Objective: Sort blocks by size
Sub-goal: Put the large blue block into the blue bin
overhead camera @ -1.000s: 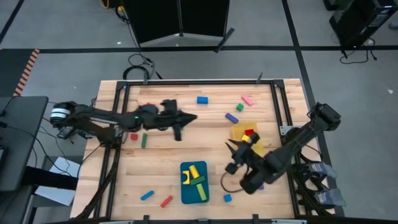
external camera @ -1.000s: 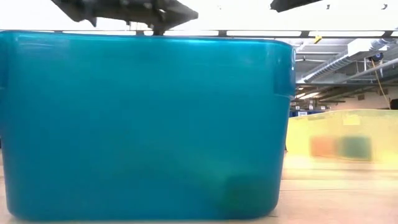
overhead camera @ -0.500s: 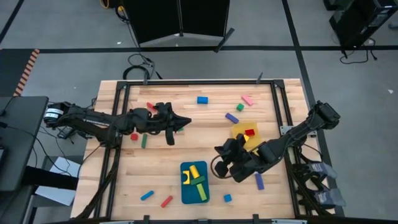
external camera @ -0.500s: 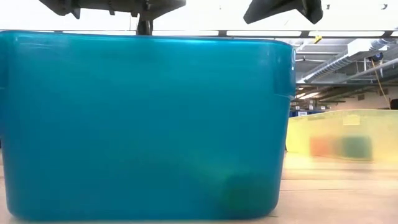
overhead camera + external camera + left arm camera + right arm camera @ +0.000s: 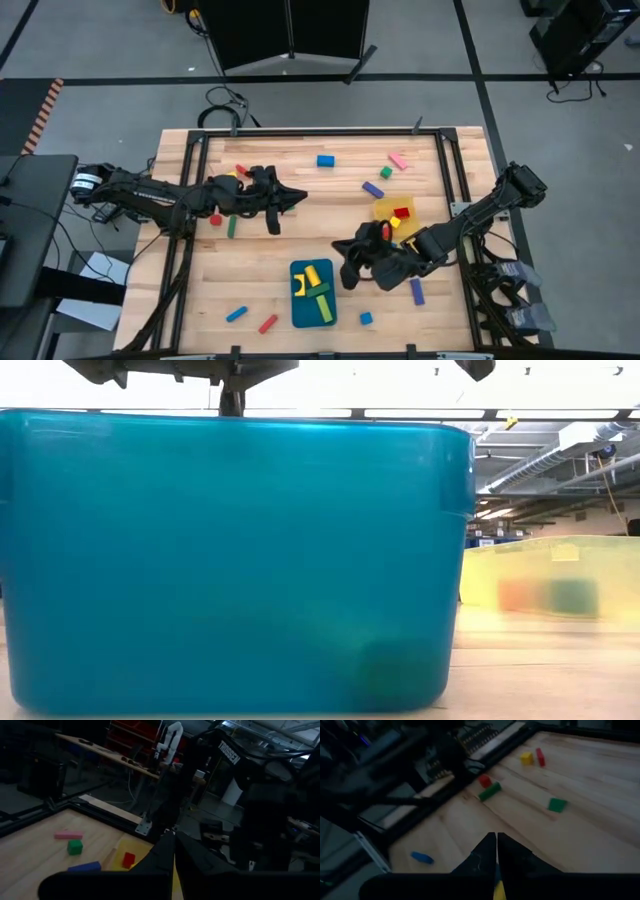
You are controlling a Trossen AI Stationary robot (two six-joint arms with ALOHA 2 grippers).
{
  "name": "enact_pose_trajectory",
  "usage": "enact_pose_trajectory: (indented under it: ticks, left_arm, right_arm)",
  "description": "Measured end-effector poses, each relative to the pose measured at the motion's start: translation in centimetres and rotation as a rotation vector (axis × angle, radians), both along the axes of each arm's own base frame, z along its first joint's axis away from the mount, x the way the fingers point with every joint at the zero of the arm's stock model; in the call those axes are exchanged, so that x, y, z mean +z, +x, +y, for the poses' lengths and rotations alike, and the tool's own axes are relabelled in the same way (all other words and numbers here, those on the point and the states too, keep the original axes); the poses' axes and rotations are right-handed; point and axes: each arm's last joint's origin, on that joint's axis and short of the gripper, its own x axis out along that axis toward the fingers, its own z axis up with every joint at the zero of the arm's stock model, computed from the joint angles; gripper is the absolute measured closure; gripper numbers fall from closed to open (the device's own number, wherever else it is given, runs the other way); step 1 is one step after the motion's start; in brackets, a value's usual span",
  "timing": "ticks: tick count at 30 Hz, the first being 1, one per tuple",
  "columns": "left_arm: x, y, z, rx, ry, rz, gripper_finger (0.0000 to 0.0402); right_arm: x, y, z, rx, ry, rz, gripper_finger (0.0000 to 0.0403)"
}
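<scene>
Blocks (image 5: 325, 160) lie scattered over the surface, likely light, stiff and slick; pinch their long flat sides. Right gripper (image 5: 345, 274) closed, empty; left gripper (image 5: 300, 196) closed, empty.

A wooden table (image 5: 300, 230) with a dark metal frame (image 5: 195, 150) fills the middle of the high view. A blue rectangular tray (image 5: 297, 310) lies low in the centre of the frame, and a translucent yellow square bin (image 5: 384, 211) sits right of centre. Grey floor surrounds the table, with a black cabinet (image 5: 290, 30) at the top and cables (image 5: 222, 100) just below it.
</scene>
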Motion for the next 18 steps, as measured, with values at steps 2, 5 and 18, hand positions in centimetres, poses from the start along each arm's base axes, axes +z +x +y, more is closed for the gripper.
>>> enact_pose_trajectory:
  ticks: [2,5,18]
  left_arm:
    - [0.0,0.0,0.0,0.0,0.0,0.0,0.0379]
    - [0.0,0.0,-0.1,-0.004,-0.003,0.0,0.0379]
    - [0.0,0.0,-0.4,-0.014,-0.002,0.0,0.0379]
  right_arm:
    - [0.3,0.2,0.1,0.0,0.02,-0.035,0.0376]
    - [0.6,0.4,0.2,0.0,0.043,-0.075,0.0375]
    - [1.5,0.8,0.4,0.001,0.098,-0.17,0.0374]
